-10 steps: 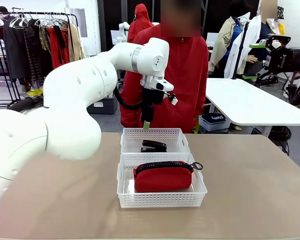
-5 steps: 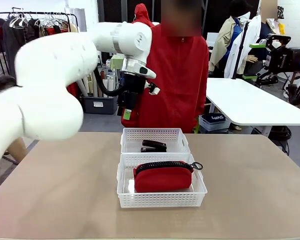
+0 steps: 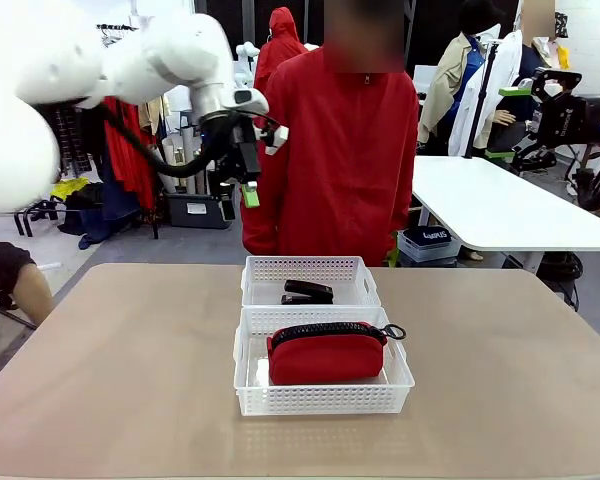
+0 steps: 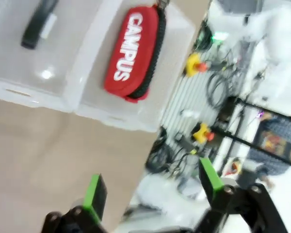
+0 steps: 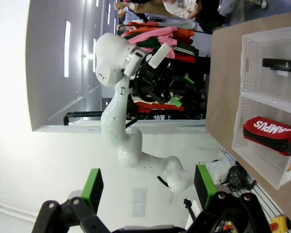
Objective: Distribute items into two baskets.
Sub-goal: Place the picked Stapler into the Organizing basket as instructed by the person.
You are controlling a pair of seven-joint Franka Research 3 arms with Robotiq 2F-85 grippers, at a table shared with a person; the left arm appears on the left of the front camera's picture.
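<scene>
Front view: red pouch (image 3: 326,353) and stapler (image 3: 308,292) sit in separate baskets; left end effector (image 3: 248,172) spread wide.

Two white lattice baskets (image 3: 323,377) are set touching, end to end, mid tan table (image 3: 130,380): smaller far, w/ larger near robot's edge.

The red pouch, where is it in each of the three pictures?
Front view: red pouch lies in the near basket, low centre.
Left wrist view: top middle.
Right wrist view: far right, below middle.
Shared landmark: the black stapler in the neighbouring basket.
</scene>
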